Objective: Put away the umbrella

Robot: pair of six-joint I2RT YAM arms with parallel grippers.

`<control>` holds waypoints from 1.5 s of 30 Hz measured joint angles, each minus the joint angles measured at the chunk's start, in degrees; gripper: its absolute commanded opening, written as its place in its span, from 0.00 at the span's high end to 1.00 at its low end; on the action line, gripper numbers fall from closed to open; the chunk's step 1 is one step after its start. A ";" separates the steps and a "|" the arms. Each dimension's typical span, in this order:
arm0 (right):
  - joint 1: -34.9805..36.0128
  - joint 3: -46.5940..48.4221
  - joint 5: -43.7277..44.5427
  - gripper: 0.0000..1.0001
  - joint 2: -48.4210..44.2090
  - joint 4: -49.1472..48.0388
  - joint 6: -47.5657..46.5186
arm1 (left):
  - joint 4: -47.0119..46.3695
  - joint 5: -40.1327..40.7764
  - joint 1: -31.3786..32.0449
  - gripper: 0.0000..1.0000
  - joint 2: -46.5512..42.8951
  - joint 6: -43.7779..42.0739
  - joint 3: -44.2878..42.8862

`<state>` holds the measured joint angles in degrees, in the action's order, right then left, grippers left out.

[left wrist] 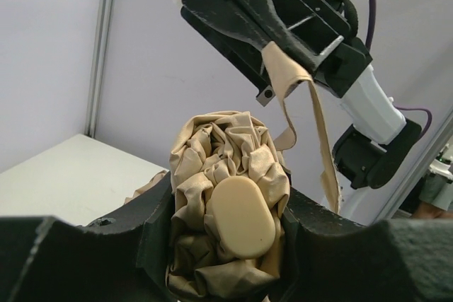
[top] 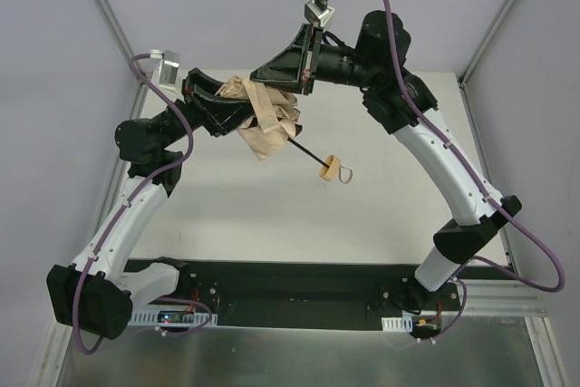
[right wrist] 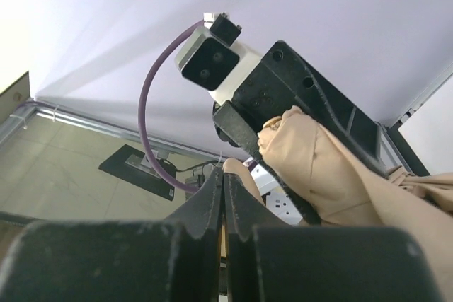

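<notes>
The umbrella (top: 267, 120) is a bunched beige bundle held above the table. Its thin dark shaft (top: 304, 151) slants down right to the pale handle (top: 328, 168), which has a loop. My left gripper (top: 237, 111) is shut on the bunched canopy. In the left wrist view the fabric (left wrist: 219, 167) and a pale oval cap (left wrist: 244, 218) fill the left gripper (left wrist: 226, 228). My right gripper (top: 260, 72) is above it, shut on a thin beige strap (left wrist: 297, 79). In the right wrist view the right gripper (right wrist: 225, 178) pinches the strap beside the canopy (right wrist: 318, 167).
The white table (top: 272, 215) lies under the umbrella. Grey walls and metal frame posts (top: 109, 15) stand at the back corners. The left arm's wrist camera (right wrist: 209, 65) sits close to the right gripper.
</notes>
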<state>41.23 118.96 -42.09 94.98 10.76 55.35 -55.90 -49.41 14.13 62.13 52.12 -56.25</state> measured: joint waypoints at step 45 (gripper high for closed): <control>9.29 23.61 -1.75 0.99 12.87 41.22 -26.49 | 17.00 10.88 0.04 1.00 -3.30 -5.27 2.36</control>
<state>50.52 142.56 -43.83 107.85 51.99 28.86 -38.89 -38.52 14.17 58.83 46.85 -53.89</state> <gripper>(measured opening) 0.009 0.378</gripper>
